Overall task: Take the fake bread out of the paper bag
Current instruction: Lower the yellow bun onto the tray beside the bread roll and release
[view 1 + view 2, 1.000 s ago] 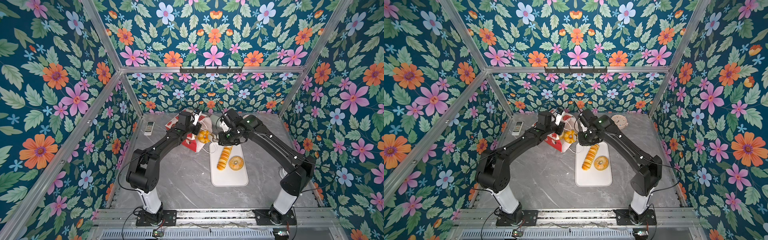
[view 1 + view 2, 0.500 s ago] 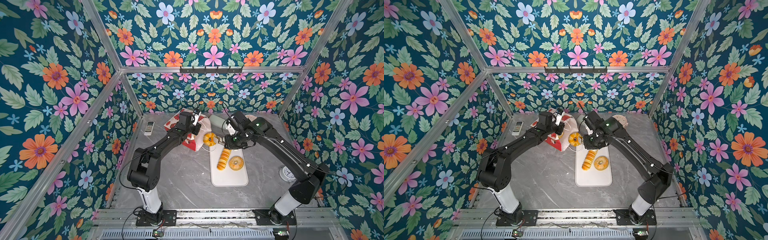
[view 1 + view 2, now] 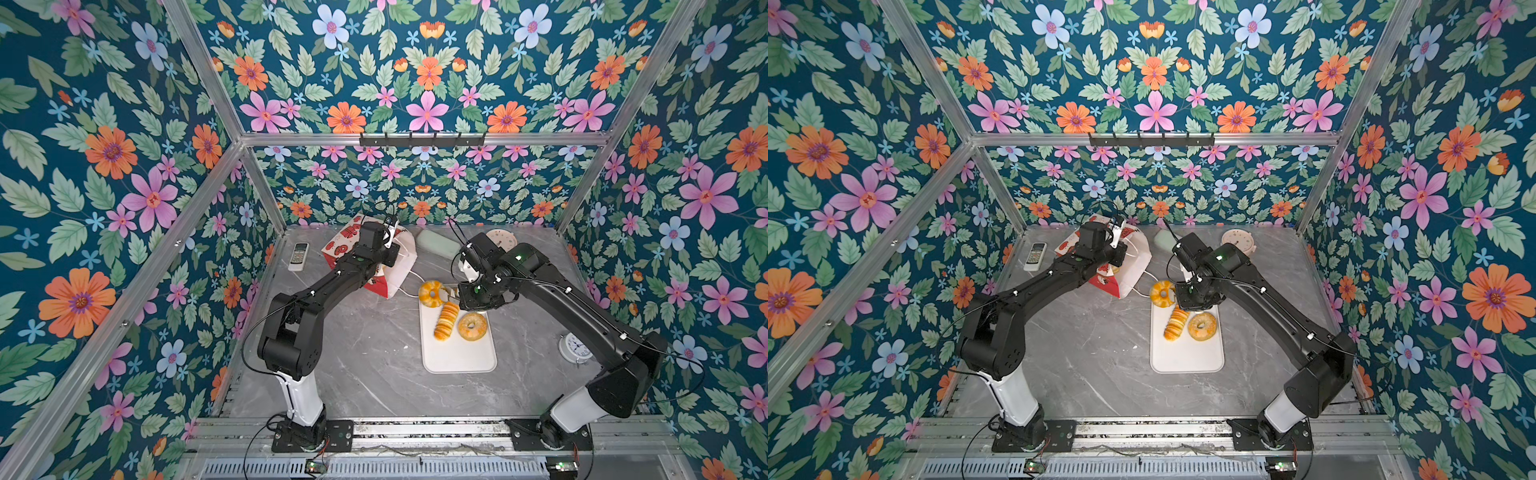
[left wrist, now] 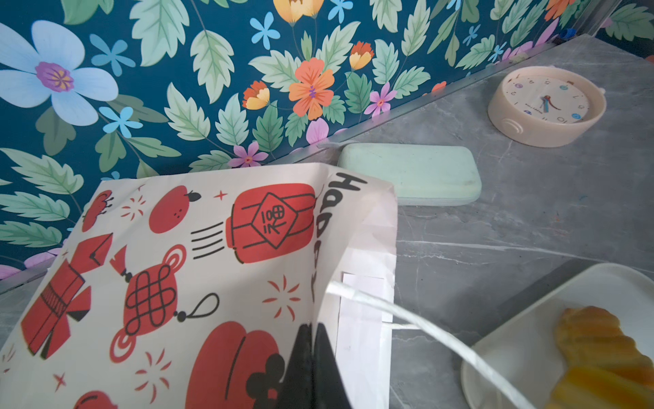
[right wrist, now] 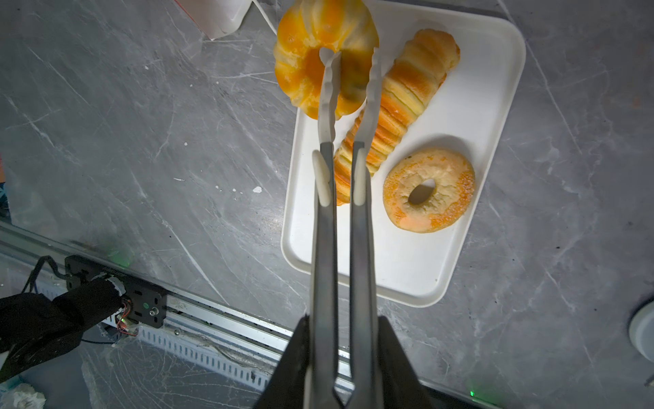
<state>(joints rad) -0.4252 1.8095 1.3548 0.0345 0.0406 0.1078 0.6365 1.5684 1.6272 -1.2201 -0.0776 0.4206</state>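
Observation:
The paper bag (image 3: 401, 266) (image 3: 1136, 262), white with red prints (image 4: 177, 265), leans at the back with its mouth toward the tray. My left gripper (image 4: 313, 331) is shut on the rim of the bag beside a cord handle. My right gripper (image 5: 343, 320) is shut on metal tongs (image 5: 339, 212). The tongs pinch a round fluted piece of fake bread (image 5: 300, 53) (image 3: 430, 293) (image 3: 1162, 293) above the tray's far corner. On the white tray (image 5: 407, 262) (image 3: 457, 357) lie a long ridged loaf (image 5: 407, 95) (image 3: 445, 321) and a ring bagel (image 5: 429, 191) (image 3: 472, 327). The bag's inside is hidden.
A remote (image 3: 298, 256) lies at the back left. A mint case (image 4: 410, 173) (image 3: 436, 245) and a cream clock (image 4: 545, 106) (image 3: 501, 238) sit by the back wall. A small white alarm clock (image 3: 575, 348) stands right of the tray.
My right arm has carried the tongs and the fluted bun away from the bag's mouth, rightward and nearer, to the tray's far corner. The left gripper has kept its hold on the bag.

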